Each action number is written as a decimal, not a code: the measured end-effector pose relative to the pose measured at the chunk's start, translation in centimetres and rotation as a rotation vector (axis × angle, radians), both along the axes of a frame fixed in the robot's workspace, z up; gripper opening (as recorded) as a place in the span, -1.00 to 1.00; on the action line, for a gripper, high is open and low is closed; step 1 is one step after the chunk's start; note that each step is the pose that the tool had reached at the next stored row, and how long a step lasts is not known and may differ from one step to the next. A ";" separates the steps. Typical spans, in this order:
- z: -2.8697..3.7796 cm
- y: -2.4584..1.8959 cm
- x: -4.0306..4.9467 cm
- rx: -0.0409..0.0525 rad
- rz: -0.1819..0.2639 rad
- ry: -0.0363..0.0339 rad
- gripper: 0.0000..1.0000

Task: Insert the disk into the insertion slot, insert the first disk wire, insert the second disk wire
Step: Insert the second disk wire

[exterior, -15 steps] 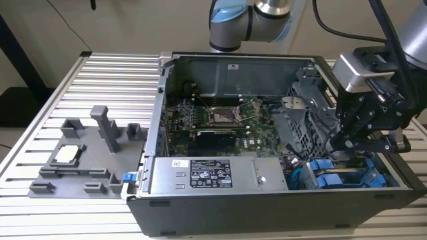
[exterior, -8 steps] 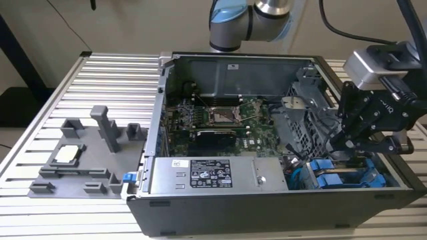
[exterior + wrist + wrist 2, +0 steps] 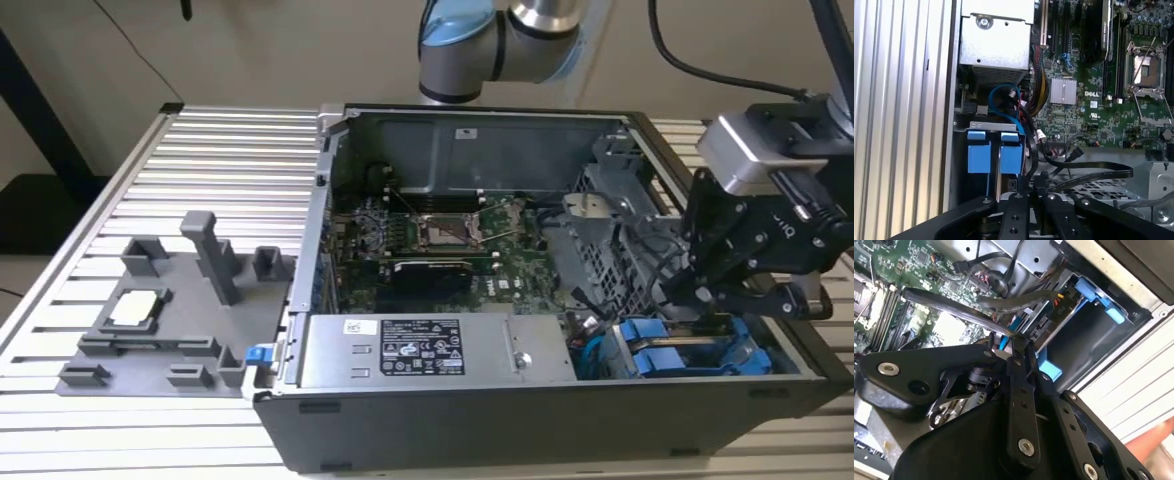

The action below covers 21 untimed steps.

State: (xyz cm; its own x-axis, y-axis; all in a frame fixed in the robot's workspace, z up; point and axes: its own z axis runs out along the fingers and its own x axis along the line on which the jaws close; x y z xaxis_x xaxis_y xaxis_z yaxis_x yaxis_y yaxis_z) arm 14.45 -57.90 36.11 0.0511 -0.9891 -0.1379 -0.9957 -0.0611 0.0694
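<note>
The disk [image 3: 681, 352] sits low in the corner of the open computer case at the exterior view's right, its blue carrier handles [image 3: 979, 152] showing under the grey lip of the insertion slot [image 3: 991, 125]. My gripper [image 3: 705, 305] hangs just above that corner. In the second wrist view its fingertips [image 3: 1015, 340] meet at the end of a flat black disk wire [image 3: 954, 307], and the gripper looks shut on it. The same wire [image 3: 1089, 175] runs off from the gripper [image 3: 1033, 189] in the first wrist view. A thin blue wire [image 3: 1004, 95] loops behind the carrier.
The case holds a motherboard [image 3: 427, 235], a boxed power supply [image 3: 407, 350] along its near wall and a perforated grey cage [image 3: 601, 250] beside my gripper. A grey fixture [image 3: 174, 310] stands on the slatted table [image 3: 200, 160] at the exterior view's left.
</note>
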 end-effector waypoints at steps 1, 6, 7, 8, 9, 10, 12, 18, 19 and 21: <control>-0.02 -0.18 0.07 0.0009 0.000 0.0000 -0.67; -0.23 -0.93 0.46 0.0053 -0.002 0.0000 -0.67; -0.33 -1.01 0.52 0.0060 -0.003 0.0000 -0.67; -0.44 -1.05 0.57 0.0071 -0.004 0.0000 -0.67; -0.54 -1.10 0.62 0.0086 -0.005 0.0000 -0.67; -0.64 -1.12 0.66 0.0103 -0.005 0.0000 -0.67; -0.81 -1.15 0.77 0.0123 -0.007 0.0000 -0.67; -0.95 -1.14 0.82 0.0137 -0.007 -0.0003 -0.67; -1.03 -1.15 0.82 0.0156 -0.007 -0.0011 -0.67; -1.19 -1.15 0.82 0.0215 -0.007 -0.0036 -0.67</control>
State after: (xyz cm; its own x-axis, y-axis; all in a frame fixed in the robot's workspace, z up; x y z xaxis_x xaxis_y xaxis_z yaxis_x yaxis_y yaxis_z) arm 15.27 -59.05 34.91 0.0449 -0.9863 -0.1590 -0.9964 -0.0557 0.0646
